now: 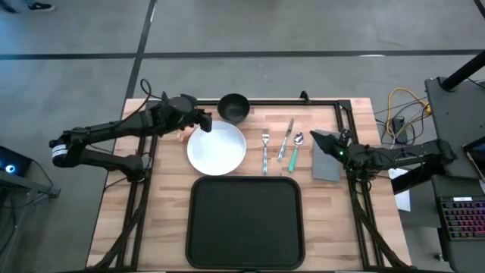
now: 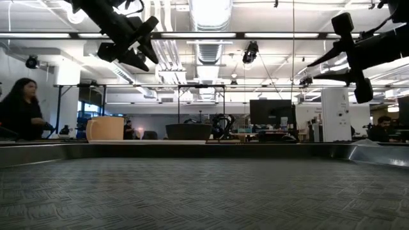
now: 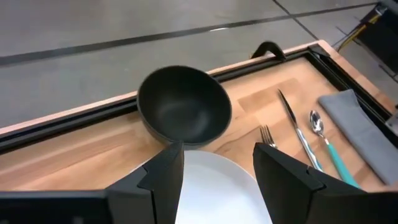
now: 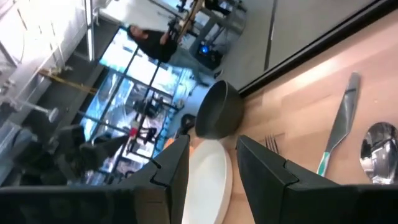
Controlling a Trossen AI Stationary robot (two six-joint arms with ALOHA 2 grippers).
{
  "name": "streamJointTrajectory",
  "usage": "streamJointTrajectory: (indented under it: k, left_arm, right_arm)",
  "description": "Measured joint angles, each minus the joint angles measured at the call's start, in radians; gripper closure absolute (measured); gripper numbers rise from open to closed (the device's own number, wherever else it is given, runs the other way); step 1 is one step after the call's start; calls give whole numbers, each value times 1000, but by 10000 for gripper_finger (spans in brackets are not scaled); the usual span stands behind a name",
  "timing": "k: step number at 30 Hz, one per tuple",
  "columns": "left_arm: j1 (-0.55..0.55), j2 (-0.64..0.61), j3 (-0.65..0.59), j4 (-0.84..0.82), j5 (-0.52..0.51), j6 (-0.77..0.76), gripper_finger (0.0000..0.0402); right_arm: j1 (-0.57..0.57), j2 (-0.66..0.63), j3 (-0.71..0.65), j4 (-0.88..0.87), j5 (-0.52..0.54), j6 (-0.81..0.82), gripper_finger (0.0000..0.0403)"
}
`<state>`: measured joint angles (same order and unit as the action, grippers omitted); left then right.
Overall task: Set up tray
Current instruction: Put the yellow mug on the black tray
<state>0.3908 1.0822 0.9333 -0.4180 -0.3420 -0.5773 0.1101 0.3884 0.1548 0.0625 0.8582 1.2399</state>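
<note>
Behind tray: plate, bowl, cutlery.

A grey floor crossed by dark lines surrounds the wooden worktop. Beyond it lies an open workshop — long ceiling lights, a monitor, a white cabinet — with a standing person to one side.

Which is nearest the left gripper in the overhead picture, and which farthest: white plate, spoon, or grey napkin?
From the left gripper, at the table's far left:
1. White plate, just beside it.
2. Spoon, right of the knife.
3. Grey napkin, farthest, under the right gripper.
</note>
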Motion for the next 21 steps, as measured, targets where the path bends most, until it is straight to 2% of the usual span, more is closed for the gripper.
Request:
streamJointTrajectory:
  k: [3,8,13,21]
  left_arm:
    - [27,-17,-1,-55,2,0,228]
    - [73,-29,-3,-183,2,0,228]
    - [99,-29,-3,-224,5,-6,228]
    - [218,-34,-4,-264,16,-33,228]
  right_arm:
    - [0,2,14,1,-49,-49,280]
    - [-5,25,39,0,-57,-118,280]
    - [-33,56,44,-7,-61,-85,280]
    - [-81,137,81,-7,-229,-119,280]
